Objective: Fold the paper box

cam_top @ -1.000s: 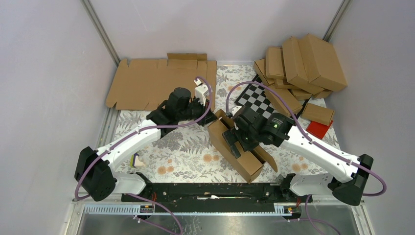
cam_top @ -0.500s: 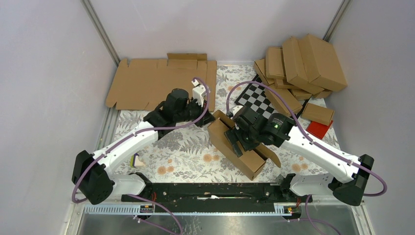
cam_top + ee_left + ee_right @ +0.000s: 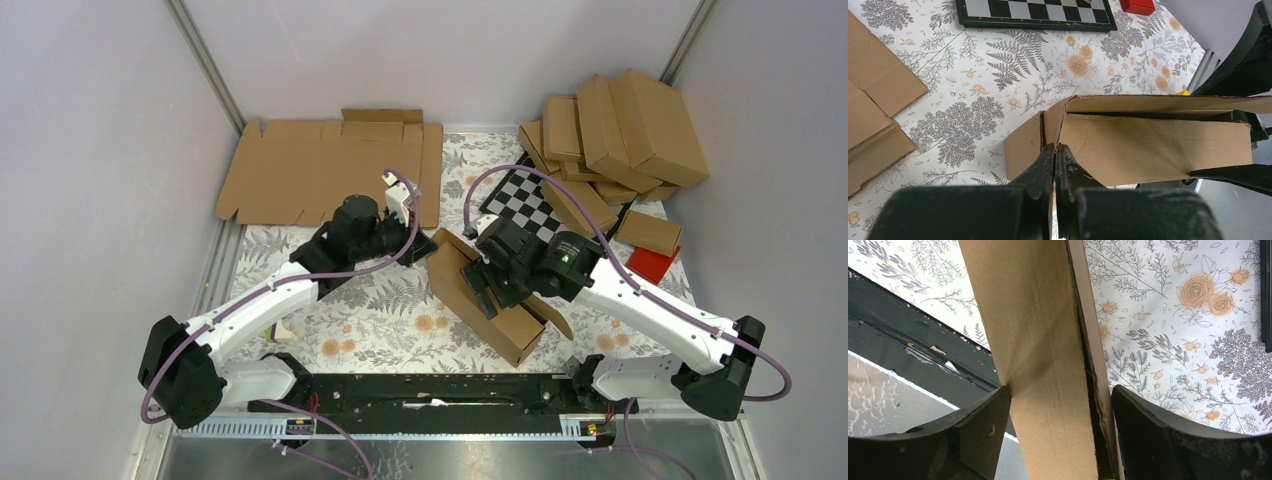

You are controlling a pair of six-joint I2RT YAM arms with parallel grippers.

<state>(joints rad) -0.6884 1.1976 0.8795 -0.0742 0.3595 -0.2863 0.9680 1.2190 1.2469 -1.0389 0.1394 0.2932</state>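
Grip: right gripper [image 3: 1058, 392] clasps paper box [image 3: 1148, 145] wall; left gripper [image 3: 1054, 150] closed tight at its corner; we advise squeezing squarely along creases.

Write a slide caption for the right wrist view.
Right gripper grips the brown corrugated cardboard box by both sides above a floral-print tablecloth.

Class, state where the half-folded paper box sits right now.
In the top view, the paper box lies mid-table, slightly right of centre, straddled by the right claw, with the left claw at its far end.
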